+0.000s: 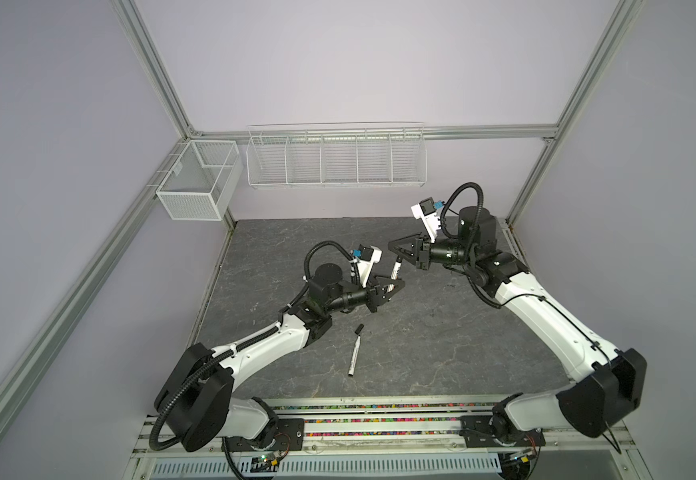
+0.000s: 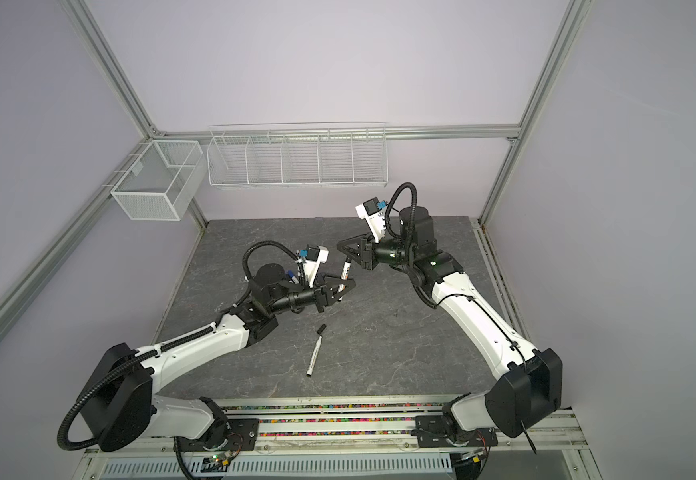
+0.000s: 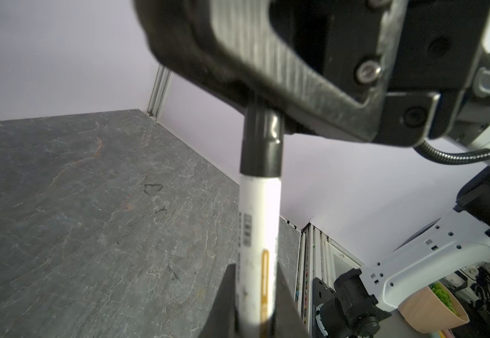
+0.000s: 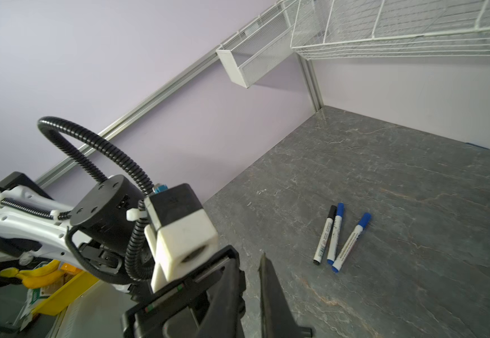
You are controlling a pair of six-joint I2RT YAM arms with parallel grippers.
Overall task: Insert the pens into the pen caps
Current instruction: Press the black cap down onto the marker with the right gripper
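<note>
Both arms are reaching toward the middle of the table [image 1: 421,353], their grippers close together.
The left gripper [image 1: 398,284] is clamping the barrel of a white pen [image 1: 396,272], holding it nearly upright. Its black cap [image 3: 262,146] is meeting a finger of the open right gripper [image 1: 391,246]; a grip there cannot be told. A second pen [image 1: 354,355] is lying by a loose cap [image 1: 359,329], while the mesh box [image 1: 190,199] and the wire basket [image 1: 333,166] are hanging on the walls.

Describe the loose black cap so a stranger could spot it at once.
On the grey stone-patterned table, find the lone pen lying near the middle. Just past its far end, not touching, lies the black cap: short, stubby, the only cap off a pen.
</note>
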